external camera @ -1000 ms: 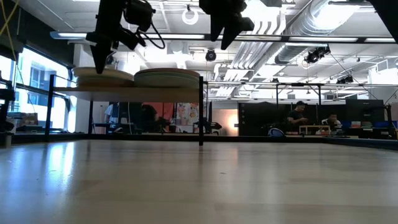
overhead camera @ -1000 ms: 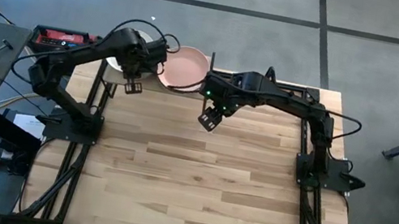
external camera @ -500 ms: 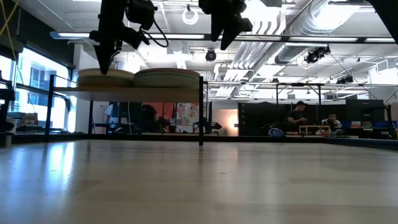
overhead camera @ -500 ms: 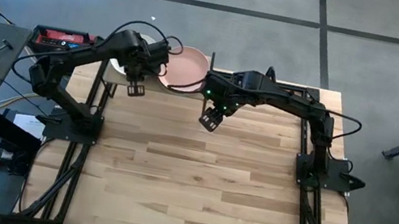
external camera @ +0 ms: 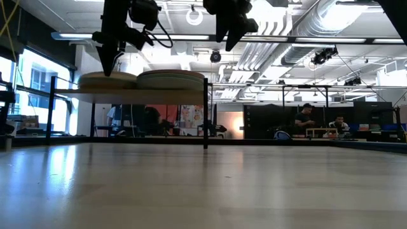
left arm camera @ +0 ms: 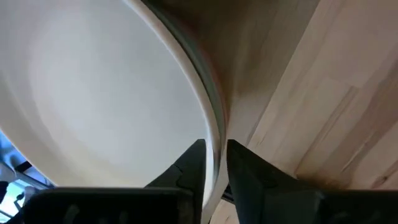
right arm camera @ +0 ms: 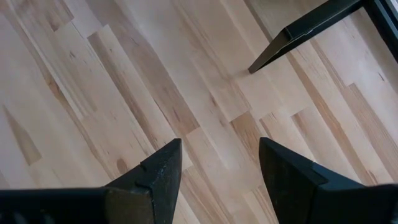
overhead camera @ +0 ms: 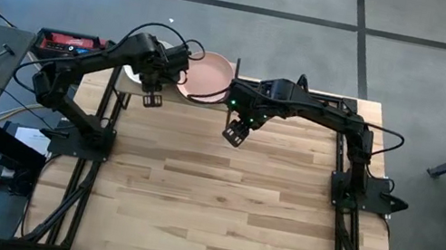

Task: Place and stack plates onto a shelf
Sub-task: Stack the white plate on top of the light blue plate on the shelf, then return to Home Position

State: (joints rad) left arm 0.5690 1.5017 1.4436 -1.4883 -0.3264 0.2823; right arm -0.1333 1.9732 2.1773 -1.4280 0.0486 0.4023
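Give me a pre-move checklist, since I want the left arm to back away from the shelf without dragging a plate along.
1. Left end effector released from the white plate: cannot tell; its fingers straddle the rim with only a thin gap.
2. White plate resting on its stack on the shelf: ok; it sits level in the low view.
3. Neighbouring stack topped by the pink plate undisturbed: ok.
4. Right end effector open, holding nothing: ok; only bare tabletop shows between its fingers.
5. Right arm out of the left arm's way: ok; it hovers beside the shelf, apart from the left arm.
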